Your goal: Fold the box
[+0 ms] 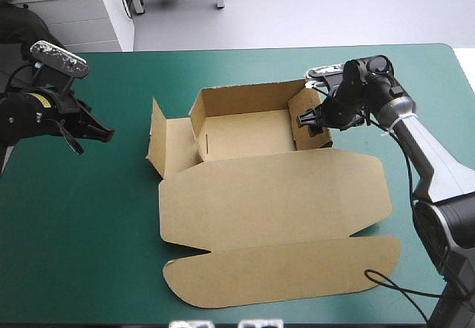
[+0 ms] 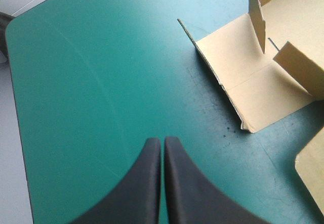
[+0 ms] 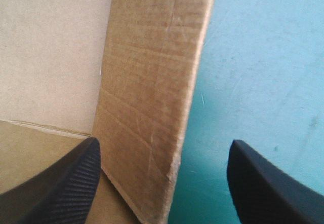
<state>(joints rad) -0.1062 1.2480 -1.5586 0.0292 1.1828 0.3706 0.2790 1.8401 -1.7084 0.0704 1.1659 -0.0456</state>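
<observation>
Brown board takes up the middle of your table: the box (image 1: 223, 194) lies on the teal-green cover (image 1: 89, 231), only partly formed. Its tray (image 1: 245, 135) sits toward the far edge with the far wall (image 1: 245, 94) and both side walls raised. The lid (image 1: 312, 187) lies flat on the near side of the tray, and a long rounded flap (image 1: 282, 269) lies flat beyond it, close to the near edge. To the left of the tray, a side panel (image 1: 178, 146) rests on the cover with a small end flap (image 1: 156, 135) tilted up at its outer edge. Your right gripper (image 1: 312, 122) is at the tray's right wall (image 1: 300, 105) with its black fingers spread wide. In the right wrist view the right gripper (image 3: 164, 142) straddles that wall (image 3: 152, 82), which stands upright between the fingers. One finger (image 3: 66, 178) is inside the tray over the brown floor; the other is outside over the cover (image 3: 253, 57). You cannot tell from here whether either finger touches the board. Your left gripper (image 1: 93, 131) hangs over bare cover, well apart from the box on its left side. In the left wrist view the left gripper (image 2: 162, 142) has its fingers pressed together in one pointed arch, gripping nothing. The cover (image 2: 91, 82) lies ahead of it, and the side panel (image 2: 238, 72) is off to one side.
</observation>
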